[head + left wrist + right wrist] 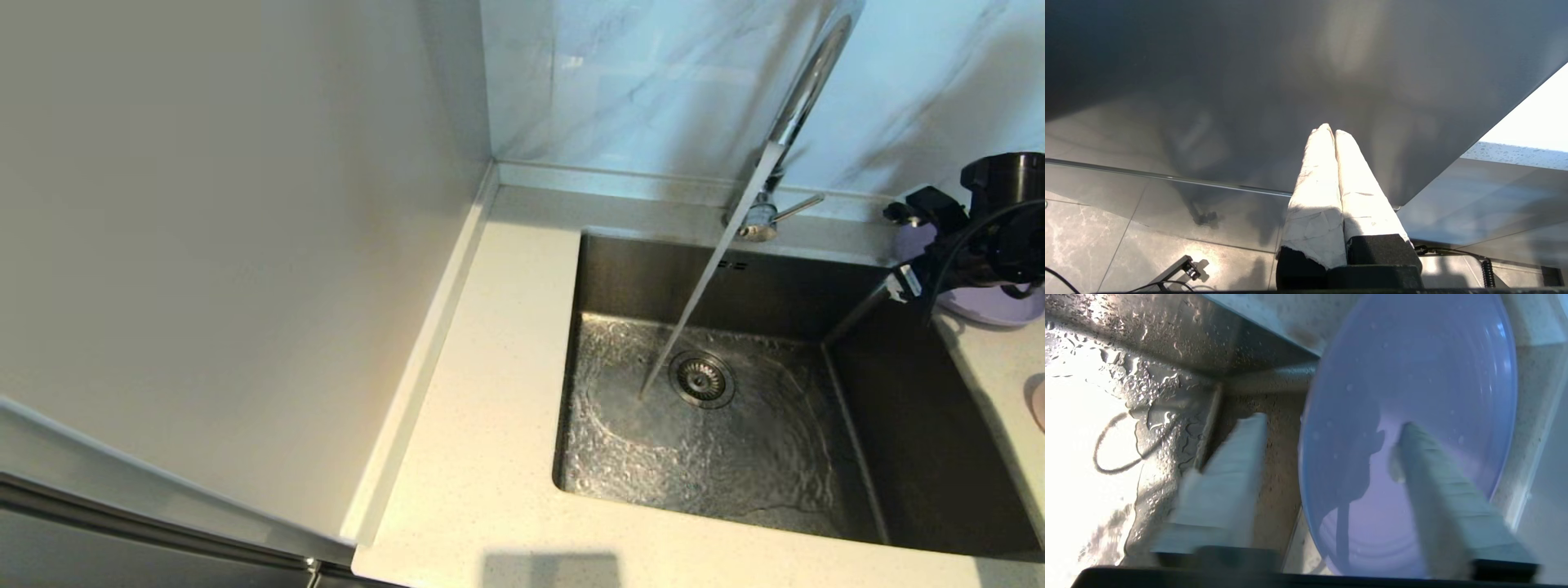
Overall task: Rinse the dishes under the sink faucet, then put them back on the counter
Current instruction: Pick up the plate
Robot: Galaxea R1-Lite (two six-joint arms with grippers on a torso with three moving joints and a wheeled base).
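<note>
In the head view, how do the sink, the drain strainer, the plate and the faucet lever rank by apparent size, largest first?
1. The sink, by far the largest.
2. The plate, though the right arm covers much of it and the picture's edge cuts it.
3. The drain strainer.
4. The faucet lever, thin. It sits farther from the camera, so ranks 3 and 4 are unsure.

No readable text, label, brand, number or sign is showing anywhere in these views.
</note>
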